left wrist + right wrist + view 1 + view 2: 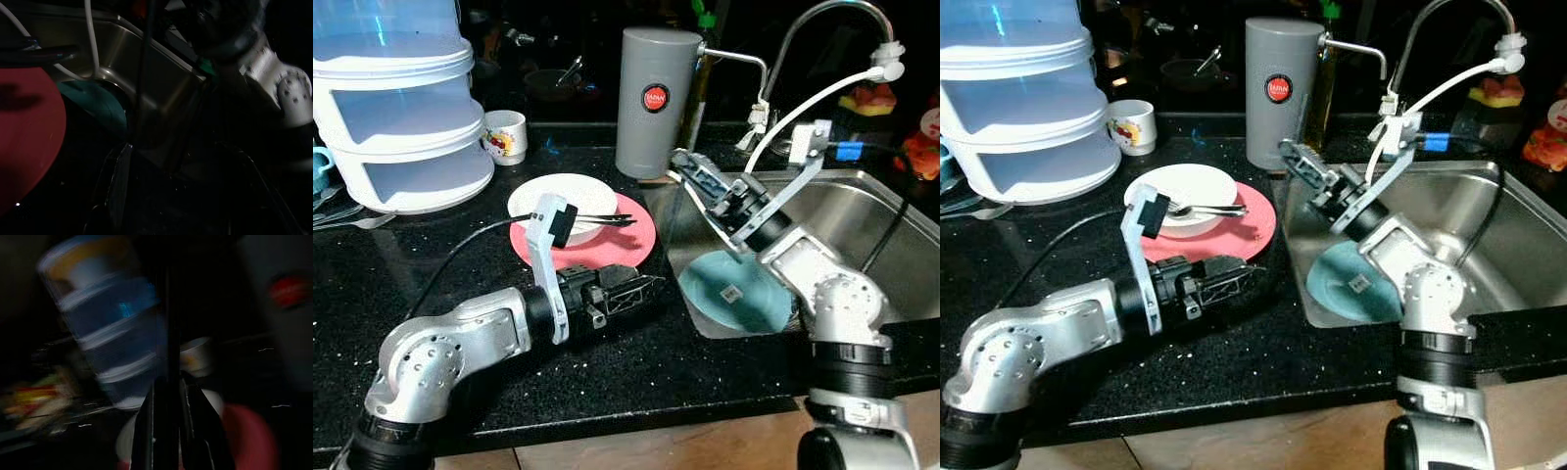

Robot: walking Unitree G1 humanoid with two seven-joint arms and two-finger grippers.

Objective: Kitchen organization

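A pink plate [634, 241] lies on the black counter with a white bowl [558, 194] on it, and a metal utensil [605, 221] rests across the bowl. My left gripper [646, 282] hovers low over the counter at the plate's front edge, open, pointing toward the sink. The pink plate [24, 132] and the teal plate [98, 105] also appear in the left wrist view. That teal plate [734, 294] lies in the steel sink [871, 211]. My right gripper [677, 157] is raised over the sink's left rim, shut, tips near the grey canister [656, 98].
A stacked clear food container [401, 127] and a small mug [506, 135] stand at the back left. The faucet [822, 20] with a white hose arches over the sink. Sponges and bottles sit behind the sink at the right.
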